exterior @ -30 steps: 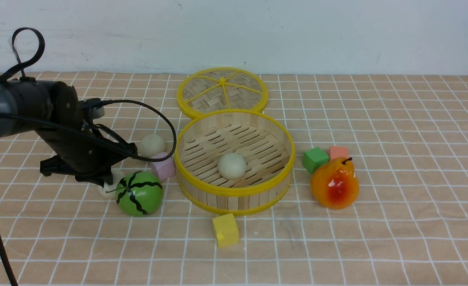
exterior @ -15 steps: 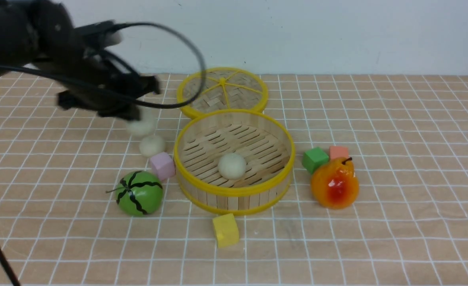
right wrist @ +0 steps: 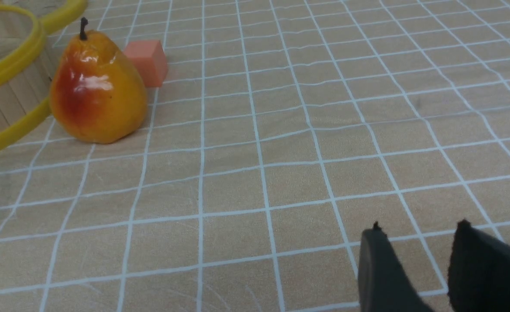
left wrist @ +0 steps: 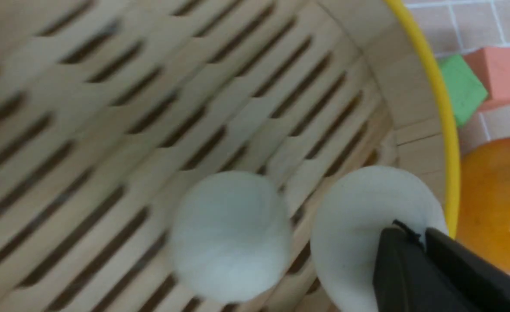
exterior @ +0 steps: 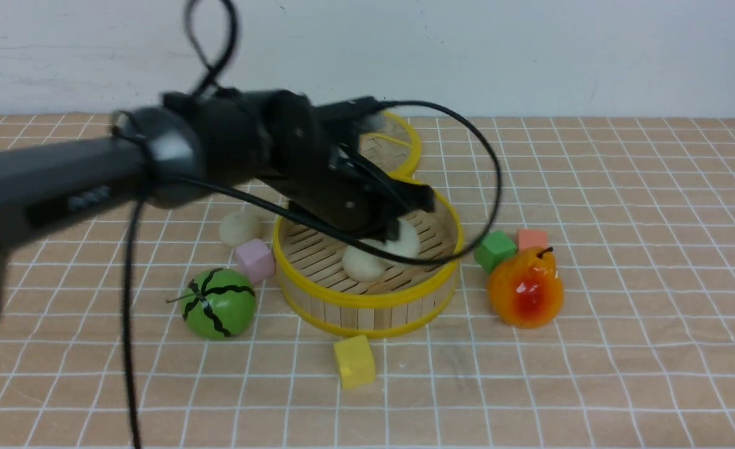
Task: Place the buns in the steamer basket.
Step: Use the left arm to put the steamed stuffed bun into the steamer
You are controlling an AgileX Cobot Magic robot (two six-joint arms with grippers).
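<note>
Bamboo steamer basket (exterior: 367,300) | opening up | round bun (left wrist: 367,203) | left claw (left wrist: 408,236) gripping

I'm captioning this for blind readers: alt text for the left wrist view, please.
The left gripper's dark fingers pinch an off-white bun over a slatted steamer basket, beside another bun. Beyond the rim are green and pink blocks and an orange fruit.

Even, soft light, with motion blur on the left arm (exterior: 243,146)

The front view is bright and mostly crisp, with small highlights on the glossy pear (exterior: 526,288); the left wrist view looks softer, its slatted steamer basket floor (left wrist: 121,143) smeared; the right wrist view is dimmer, its dark gripper fingers (right wrist: 385,268) slightly soft.
</note>
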